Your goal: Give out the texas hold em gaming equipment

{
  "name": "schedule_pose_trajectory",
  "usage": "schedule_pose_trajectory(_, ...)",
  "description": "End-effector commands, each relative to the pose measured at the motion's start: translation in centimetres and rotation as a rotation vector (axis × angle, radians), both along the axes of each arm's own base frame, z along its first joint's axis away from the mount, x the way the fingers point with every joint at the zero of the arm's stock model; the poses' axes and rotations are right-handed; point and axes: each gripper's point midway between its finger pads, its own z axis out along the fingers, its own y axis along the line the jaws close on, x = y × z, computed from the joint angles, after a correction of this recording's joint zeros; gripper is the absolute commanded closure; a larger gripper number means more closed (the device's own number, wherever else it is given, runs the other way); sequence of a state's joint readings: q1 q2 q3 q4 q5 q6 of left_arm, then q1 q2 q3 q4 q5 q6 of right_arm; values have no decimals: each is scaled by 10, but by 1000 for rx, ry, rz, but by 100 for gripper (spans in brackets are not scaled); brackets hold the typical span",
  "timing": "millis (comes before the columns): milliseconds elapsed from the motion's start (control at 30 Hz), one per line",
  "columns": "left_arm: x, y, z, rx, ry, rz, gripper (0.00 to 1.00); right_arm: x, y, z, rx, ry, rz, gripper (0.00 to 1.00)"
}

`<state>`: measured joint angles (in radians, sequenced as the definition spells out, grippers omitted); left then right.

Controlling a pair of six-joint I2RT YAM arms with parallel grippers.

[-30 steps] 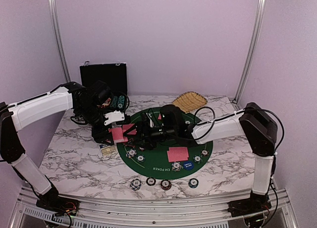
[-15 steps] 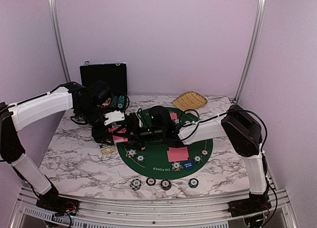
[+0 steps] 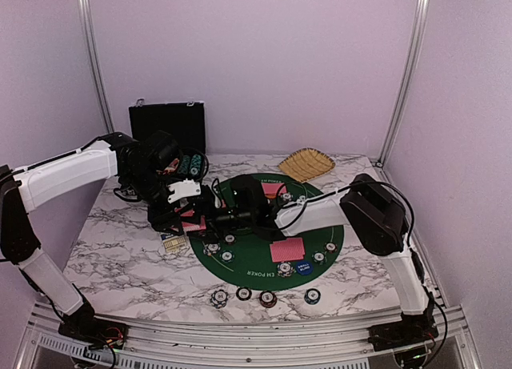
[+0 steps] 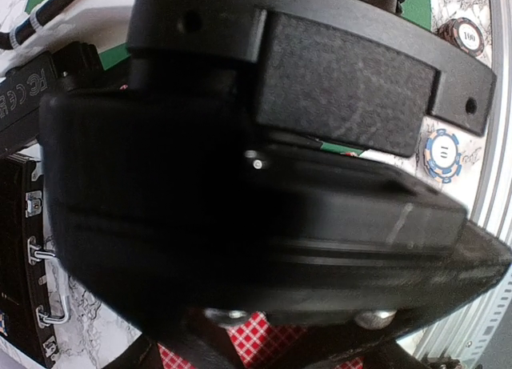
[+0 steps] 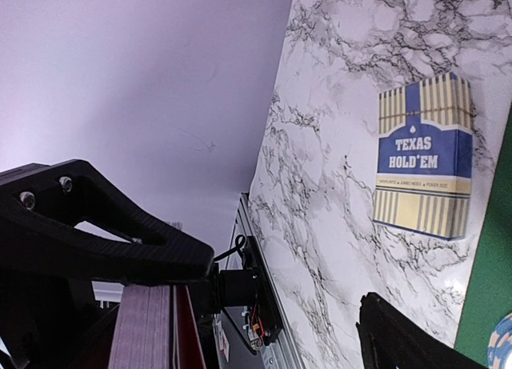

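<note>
Where the green felt mat (image 3: 250, 249) meets bare marble at its left rim, the two grippers crowd close together. The left gripper (image 3: 181, 214) appears clamped on a deck of pink-red-backed cards (image 3: 192, 220). The checked backs show between its fingers in the left wrist view, which the right arm's black body mostly blocks. The right gripper (image 3: 210, 218) reaches across the mat with its jaws spread wide, gripping nothing. In its own view one finger (image 5: 96, 225) sits just above the deck's edge, and the other finger (image 5: 400, 337) is well apart. The Texas Hold'em card box (image 5: 422, 165) lies flat just outside the rim, near both grippers. Two face-down cards (image 3: 286, 249) rest on the mat's near half among striped chips (image 3: 212, 247). Four more chips (image 3: 243, 293) line the near edge of the marble table (image 3: 120, 257), and bare marble spreads left of the box.
</note>
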<state>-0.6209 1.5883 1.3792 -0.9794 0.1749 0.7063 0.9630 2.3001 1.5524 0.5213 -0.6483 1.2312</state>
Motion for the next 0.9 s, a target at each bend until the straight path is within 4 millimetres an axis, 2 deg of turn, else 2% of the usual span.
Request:
schedule_pose_trajectory(0,-2,-2,24,-44,-35,-7,100,5,-1,-6,-37,-3,-19,9)
schedule_pose_trajectory(267,-2,-3,27,-49,-41,-6,100,13,-26,-27,-138,-11,-60,12)
schedule_pose_trajectory(467,-2,-2,27,-47,-42,-3,100,17,-39,-23,-144,-25,-69,20)
schedule_pose_trajectory(867,-1,-2,25,-43,-39,0,100,15,-50,2,-136,-80,-53,39)
